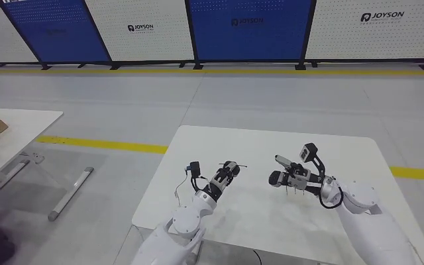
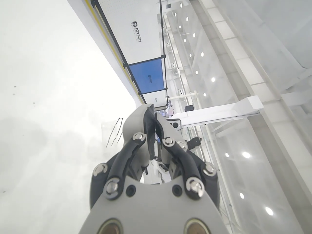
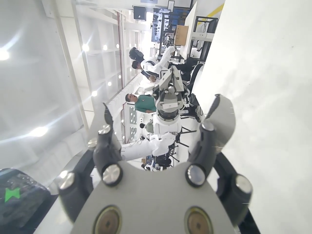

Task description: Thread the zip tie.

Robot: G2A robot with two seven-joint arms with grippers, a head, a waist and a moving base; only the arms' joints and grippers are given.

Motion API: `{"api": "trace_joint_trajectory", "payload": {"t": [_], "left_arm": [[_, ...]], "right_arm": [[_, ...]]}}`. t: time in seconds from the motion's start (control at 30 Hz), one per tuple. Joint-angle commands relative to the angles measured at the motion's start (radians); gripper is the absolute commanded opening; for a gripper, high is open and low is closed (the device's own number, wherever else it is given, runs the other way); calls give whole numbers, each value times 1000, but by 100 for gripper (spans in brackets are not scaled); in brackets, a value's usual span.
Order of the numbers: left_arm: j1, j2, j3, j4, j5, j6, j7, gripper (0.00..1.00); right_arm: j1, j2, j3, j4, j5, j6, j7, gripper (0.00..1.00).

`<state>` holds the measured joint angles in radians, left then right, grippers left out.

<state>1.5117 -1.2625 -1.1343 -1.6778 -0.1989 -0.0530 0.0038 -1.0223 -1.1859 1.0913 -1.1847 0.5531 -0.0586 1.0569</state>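
The white table (image 1: 212, 142) (grey floor (image 1: 132, 106), blue and white walls (image 1: 252, 26) behind) is carrying thin black zip ties (image 2: 114, 132), left gripper (image 2: 153, 113) pinching shut, right gripper (image 3: 162, 103) gaping wide.

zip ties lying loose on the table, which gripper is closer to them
Right. The right gripper is close beside the loose zip ties, which lie just on the robot's side of it; the left gripper is farther off to their side.
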Motion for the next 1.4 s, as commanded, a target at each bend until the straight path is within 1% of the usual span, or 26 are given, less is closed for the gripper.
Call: {"api": "trace_joint_trajectory", "payload": {"t": [0.0, 0.3, 0.37, 0.43, 0.5, 0.53, 0.6, 0.7, 0.77, 0.83, 1.23, 1.3, 1.33, 1.37], "left_arm": [[4, 2, -1, 3, 8, 6, -26, 0], [4, 2, -1, 3, 8, 6, -26, 0], [4, 1, -1, 5, 7, -1, -16, 0], [7, 1, -3, 4, -1, -17, -28, 0], [16, 3, -6, 0, -30, -28, -71, 0], [19, 5, -12, -2, -38, -33, -94, 0], [30, 9, -21, -4, -64, -43, -155, 0], [38, 17, -42, -4, -98, -37, -238, 0], [43, 19, -54, -6, -105, -43, -239, 0], [43, 19, -54, -6, -105, -43, -239, 0], [43, 19, -54, -6, -105, -43, -239, 0], [43, 19, -54, -6, -105, -43, -239, 0], [43, 19, -54, -6, -105, -43, -239, 0], [43, 19, -54, -6, -105, -43, -239, 0]], "right_arm": [[-1, 1, 2, -2, -1, 3, 0, 100], [-1, 1, 2, -2, -1, 3, 0, 100], [-1, 1, 2, -2, -1, 3, 0, 100], [-1, 1, 2, -2, -1, 3, 0, 100], [-4, 3, -1, -18, -30, 8, -4, 100], [0, 6, -1, -25, -57, 24, 9, 100], [20, 16, -1, -36, -108, 71, 78, 100], [59, 29, 0, -46, -194, 139, 158, 100], [81, 36, 7, -52, -222, 170, 189, 100], [97, 42, 19, -63, -261, 187, 173, 100], [93, 42, 17, -70, -263, 182, 166, 100], [99, 49, 19, -100, -325, 194, 156, 100], [107, 54, 18, -119, -372, 217, 162, 100], [115, 61, 26, -145, -414, 254, 163, 100]]}}
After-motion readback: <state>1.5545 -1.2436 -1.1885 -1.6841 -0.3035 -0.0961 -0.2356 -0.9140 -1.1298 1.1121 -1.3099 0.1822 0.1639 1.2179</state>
